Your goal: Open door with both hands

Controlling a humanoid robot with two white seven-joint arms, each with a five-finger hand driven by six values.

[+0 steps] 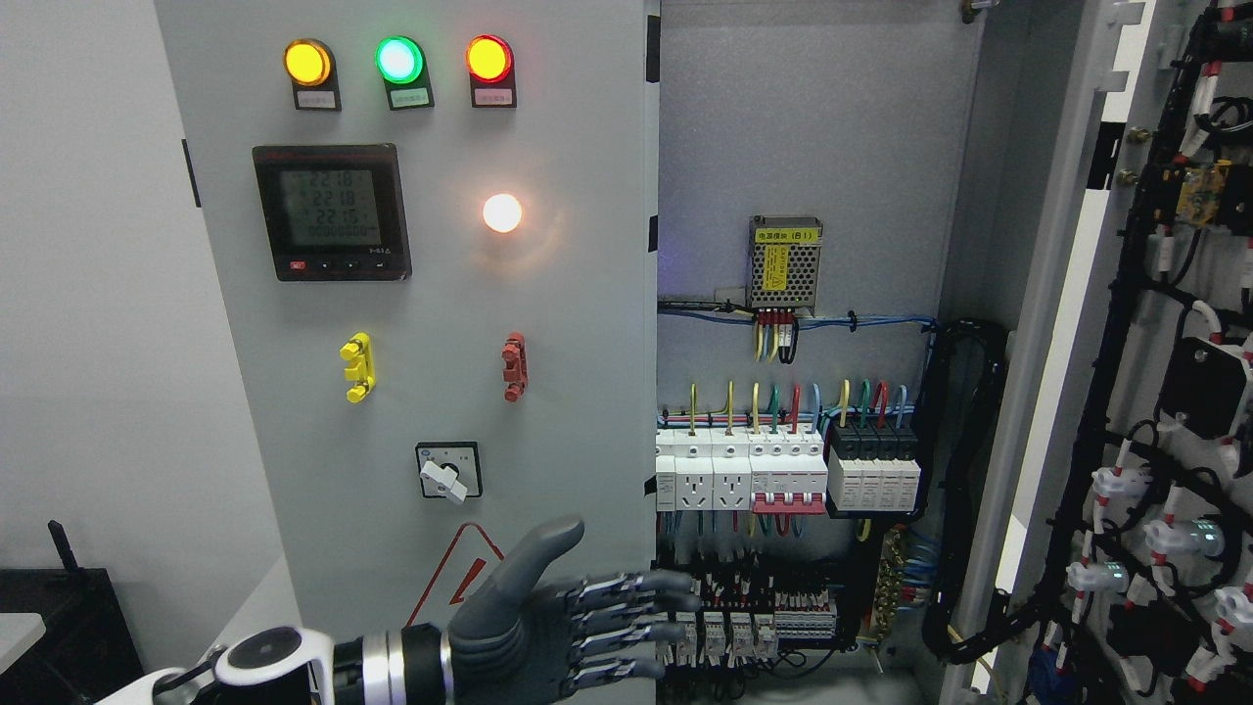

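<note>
A grey electrical cabinet fills the head view. Its left door [548, 392] is closed and carries four lit lamps, a meter [331, 212], two small handles and a rotary switch [447, 472]. The right door [1165, 372] is swung wide open, its wired inner face showing at the far right. My left hand [626, 627] comes in from the lower left, thumb up, fingers close together and straight. The fingertips [680, 607] reach past the left door's right edge, in front of the terminal rows. It holds nothing. My right hand is out of view.
Inside the open half sit a power supply [784, 263], a row of breakers [783, 475] with coloured wires, and terminal blocks low down. A black cable bundle [964, 392] runs down the right side. A dark box [59, 612] stands at the lower left by the wall.
</note>
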